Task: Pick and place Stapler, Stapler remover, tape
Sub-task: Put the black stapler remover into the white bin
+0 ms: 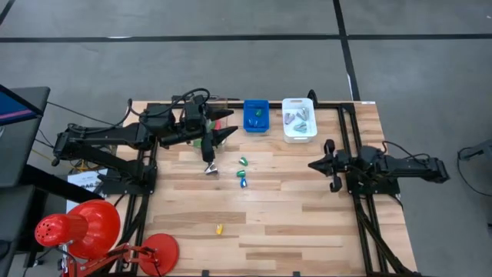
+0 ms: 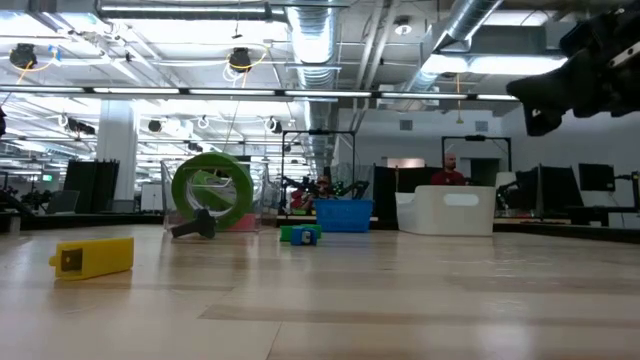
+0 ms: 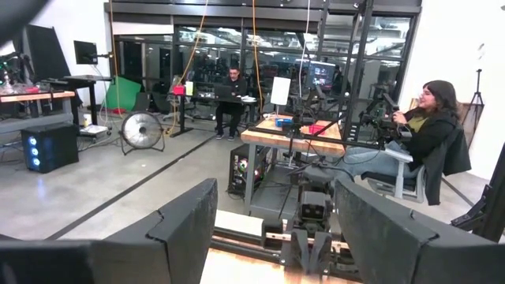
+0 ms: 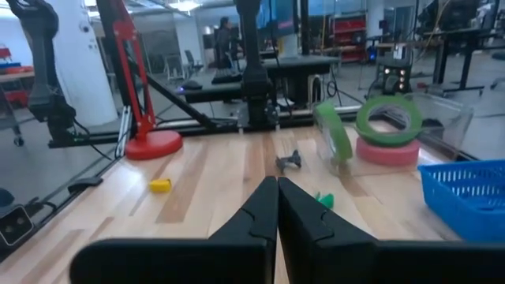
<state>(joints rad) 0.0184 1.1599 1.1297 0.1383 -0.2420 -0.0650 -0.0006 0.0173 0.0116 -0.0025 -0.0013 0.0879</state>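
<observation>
One green tape roll (image 4: pixel 334 134) stands on its edge inside a clear container (image 4: pixel 442 118); it also shows in the low view (image 2: pixel 212 190). In the container a second green roll (image 4: pixel 387 117) leans on a red-pink roll (image 4: pixel 388 151). A small grey item (image 4: pixel 289 162) lies next to the standing roll. Small green and blue items (image 1: pixel 243 173) lie mid-table, and a small yellow item (image 1: pixel 219 228) lies nearer the front. My left gripper (image 3: pixel 276 205) is open and empty, held level above the table by the container (image 1: pixel 231 125). My right gripper (image 4: pixel 276 185) is shut and empty at the right (image 1: pixel 311 164).
A blue basket (image 1: pixel 256 115) and a white bin (image 1: pixel 298 119), both with small items inside, stand at the table's far edge. A red lamp (image 1: pixel 77 227) stands at the near left corner. People sit at desks in the room beyond the table.
</observation>
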